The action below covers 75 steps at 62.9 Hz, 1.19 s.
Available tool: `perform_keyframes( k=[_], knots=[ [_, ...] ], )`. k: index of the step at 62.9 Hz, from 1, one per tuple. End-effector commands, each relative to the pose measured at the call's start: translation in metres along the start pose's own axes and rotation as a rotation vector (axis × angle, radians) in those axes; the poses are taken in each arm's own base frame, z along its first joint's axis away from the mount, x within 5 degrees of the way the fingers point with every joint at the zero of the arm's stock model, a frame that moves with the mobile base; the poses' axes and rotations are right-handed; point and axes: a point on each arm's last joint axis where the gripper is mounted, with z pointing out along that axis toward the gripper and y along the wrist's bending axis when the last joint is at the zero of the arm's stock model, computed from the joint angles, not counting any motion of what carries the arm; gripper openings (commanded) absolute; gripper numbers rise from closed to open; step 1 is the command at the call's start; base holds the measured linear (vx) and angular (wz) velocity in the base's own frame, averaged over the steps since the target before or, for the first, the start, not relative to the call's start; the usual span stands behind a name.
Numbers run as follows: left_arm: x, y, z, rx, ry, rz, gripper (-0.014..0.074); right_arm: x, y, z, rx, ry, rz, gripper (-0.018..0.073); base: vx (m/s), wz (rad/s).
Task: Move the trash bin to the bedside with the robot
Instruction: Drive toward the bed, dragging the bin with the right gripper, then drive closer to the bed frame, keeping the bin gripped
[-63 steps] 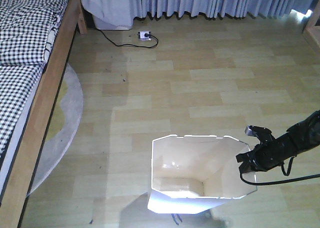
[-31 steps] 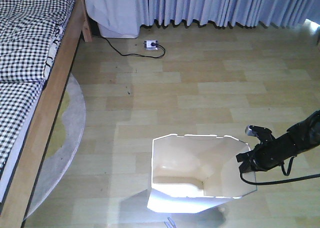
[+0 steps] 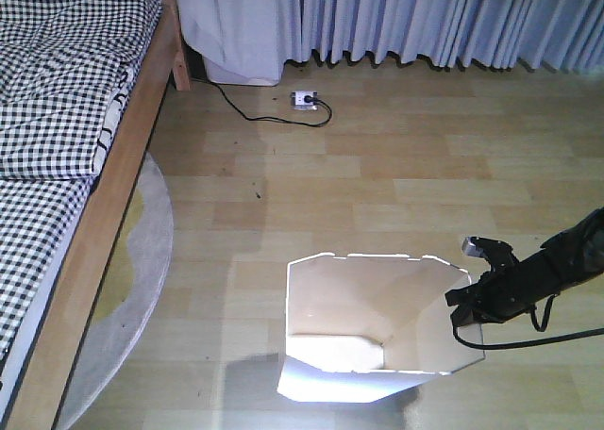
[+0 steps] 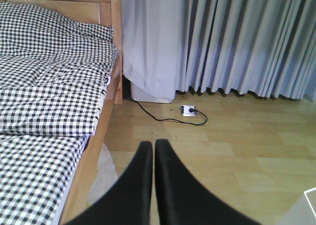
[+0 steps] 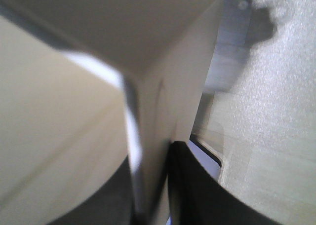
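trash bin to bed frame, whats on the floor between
Between trash bin and bed frame: wood floor and the edge of a grey rug, front-facing view.

The right arm (image 3: 552,270) is seen as a slender black limb, tipped with a black gripper; a black cable (image 3: 514,341) is looped under it. The left gripper (image 4: 153,145) is formed of two smooth, tapering black fingers (image 4: 170,185).
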Motion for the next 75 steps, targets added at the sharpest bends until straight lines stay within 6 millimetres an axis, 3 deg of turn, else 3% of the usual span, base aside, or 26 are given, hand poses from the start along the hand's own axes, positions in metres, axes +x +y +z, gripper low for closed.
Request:
perform_keyframes(
  k=[1, 75],
  knots=[
    [-0.0007, 0.0001, 0.0005, 0.004, -0.064, -0.01, -0.0006, -0.0166, 0.0206, -0.0274, -0.147, -0.05, -0.018, -0.0005, 0.21, 0.09],
    [-0.0007, 0.0001, 0.0005, 0.004, -0.064, -0.01, -0.0006, -0.0166, 0.0206, -0.0274, -0.147, -0.05, -0.018, -0.0004, 0.22, 0.0]
  ],
)
